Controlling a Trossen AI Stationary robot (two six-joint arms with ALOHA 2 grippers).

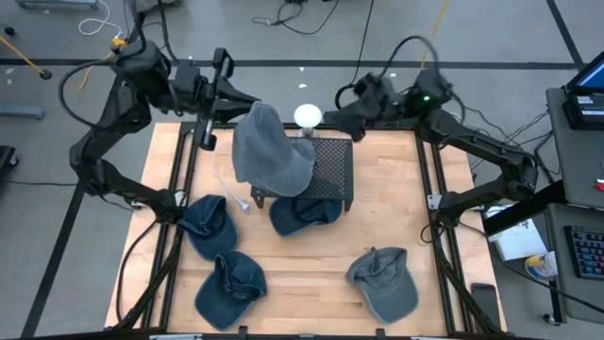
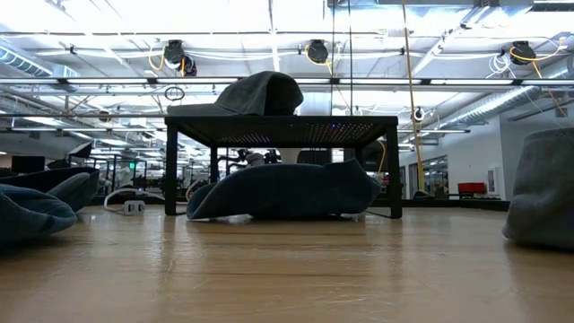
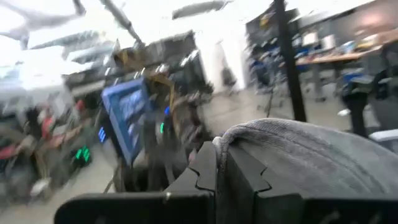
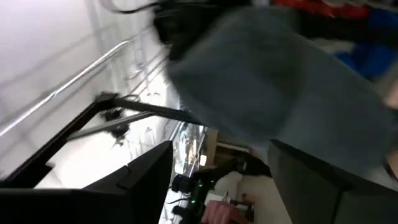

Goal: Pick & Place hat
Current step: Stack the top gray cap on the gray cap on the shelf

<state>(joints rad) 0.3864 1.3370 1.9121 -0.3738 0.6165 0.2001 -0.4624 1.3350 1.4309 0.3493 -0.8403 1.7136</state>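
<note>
A grey hat (image 1: 272, 151) sits on top of a low black mesh stand (image 1: 332, 170) in the middle of the table; the low view shows it resting on the stand's top (image 2: 260, 94). My left gripper (image 1: 243, 102) is at another grey hat's far left side, shut on it. My right gripper (image 1: 326, 121) is open at the hat's far right side, beside a white round object (image 1: 308, 115). In the right wrist view the grey hat (image 4: 267, 81) fills the space ahead of the spread fingers (image 4: 217, 180). My left gripper (image 3: 222, 171) pinches the grey hat's edge (image 3: 227, 142) between its two shut fingers, coming from the table's far left side. The hat's grey cloth (image 3: 311, 155) bulges out beyond the fingers, and its underside hangs well above the stand top (image 2: 278, 118).
A dark blue hat (image 1: 302, 212) lies under the stand (image 2: 287, 188). Two more blue hats (image 1: 208, 225) (image 1: 231, 288) lie near the left front, and another grey hat (image 1: 385, 281) sits at the right front. A white cable (image 1: 226, 184) runs beside the stand.
</note>
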